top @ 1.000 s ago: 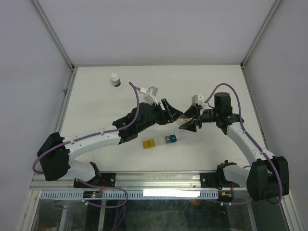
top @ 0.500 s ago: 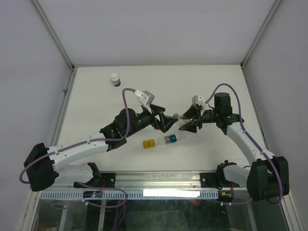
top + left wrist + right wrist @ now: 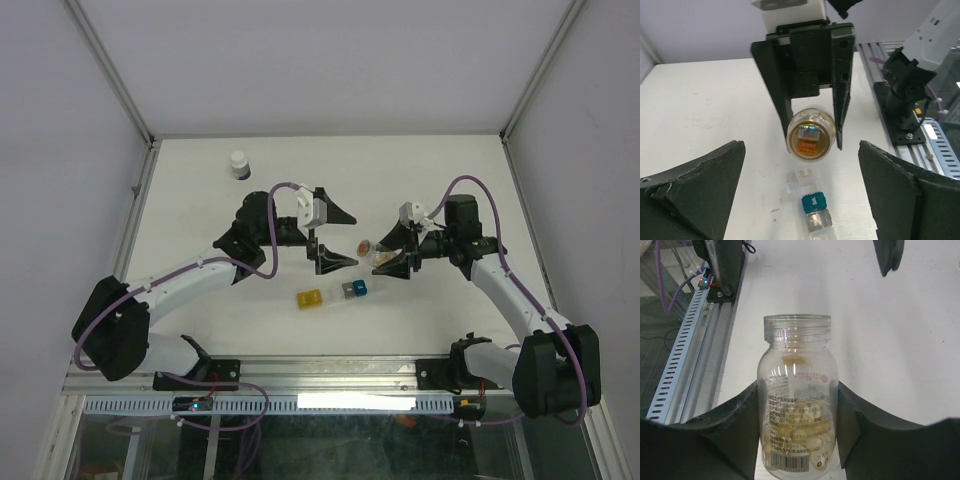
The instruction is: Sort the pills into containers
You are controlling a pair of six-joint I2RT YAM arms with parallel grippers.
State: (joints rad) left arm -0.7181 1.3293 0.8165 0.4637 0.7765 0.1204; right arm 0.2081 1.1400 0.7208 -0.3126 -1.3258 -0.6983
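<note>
**Top view.** Left gripper sits left of centre, spread wide and empty. Right gripper pinches a clear vial held sideways, mouth toward the left gripper. Pillbox strip lies on the table just below both, with the yellow cube toward its left and the blue cube toward its right. White-capped bottle stands upper left.

**Left wrist.** Vial mouth faces the lens at centre. The strip is below it, at bottom centre.

**Right wrist.** Vial is capped and clamped between both fingers. Tan pills sit in its base, lower centre.

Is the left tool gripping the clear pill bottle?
No, the left tool has its fingers wide apart and closed on nothing, while the right tool grips the clear pill bottle.
</note>
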